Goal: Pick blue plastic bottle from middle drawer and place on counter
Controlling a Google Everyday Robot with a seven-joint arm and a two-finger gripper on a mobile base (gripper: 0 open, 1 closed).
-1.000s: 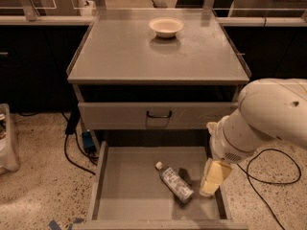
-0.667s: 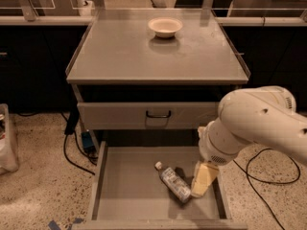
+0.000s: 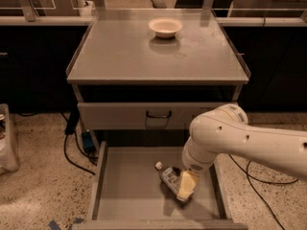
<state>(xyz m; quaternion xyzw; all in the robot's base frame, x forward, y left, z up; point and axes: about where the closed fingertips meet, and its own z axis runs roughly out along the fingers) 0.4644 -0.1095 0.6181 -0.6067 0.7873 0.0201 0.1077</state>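
Observation:
The blue plastic bottle (image 3: 168,175) lies on its side on the floor of the open middle drawer (image 3: 129,190), white cap pointing to the upper left. My gripper (image 3: 185,188) reaches down from the white arm (image 3: 225,138) on the right and sits right over the bottle's lower end, its cream-coloured finger covering part of the bottle. The counter (image 3: 124,51) is the flat grey top of the cabinet above.
A shallow cream bowl (image 3: 165,27) stands at the back of the counter. A closed grey drawer front with a black handle (image 3: 159,114) sits just above the open drawer. Cables and a blue box (image 3: 88,141) lie on the floor at left.
My arm has swung left and down into the drawer. The gripper has moved from right of the bottle to directly on its lower end. The bottle has not visibly moved.

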